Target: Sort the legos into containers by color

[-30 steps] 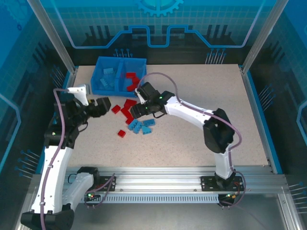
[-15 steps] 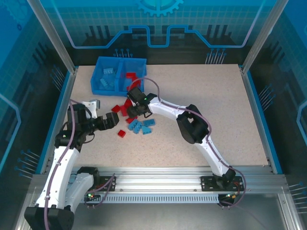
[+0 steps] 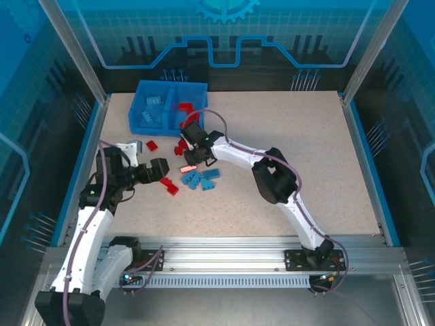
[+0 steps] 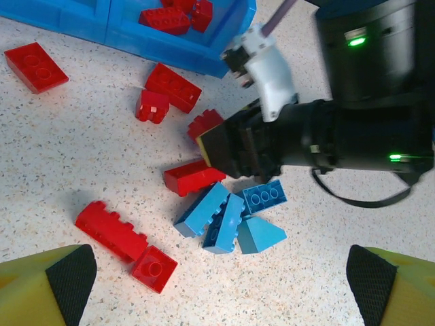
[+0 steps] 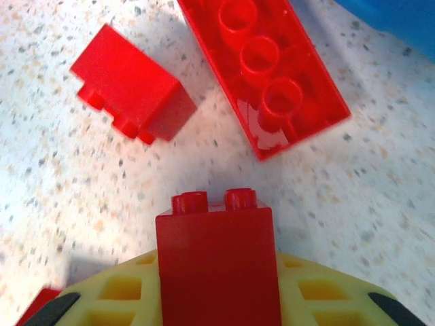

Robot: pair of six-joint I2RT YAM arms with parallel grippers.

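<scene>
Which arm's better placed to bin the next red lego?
Right. The right hand grips a red lego, close beside the bin. The left hand is open, empty and farther from it.

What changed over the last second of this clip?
The right gripper came down and closed on a red brick. The left gripper came down too, jaws wide open. A stray red brick slid left. Bin and blue bricks stayed put.
</scene>
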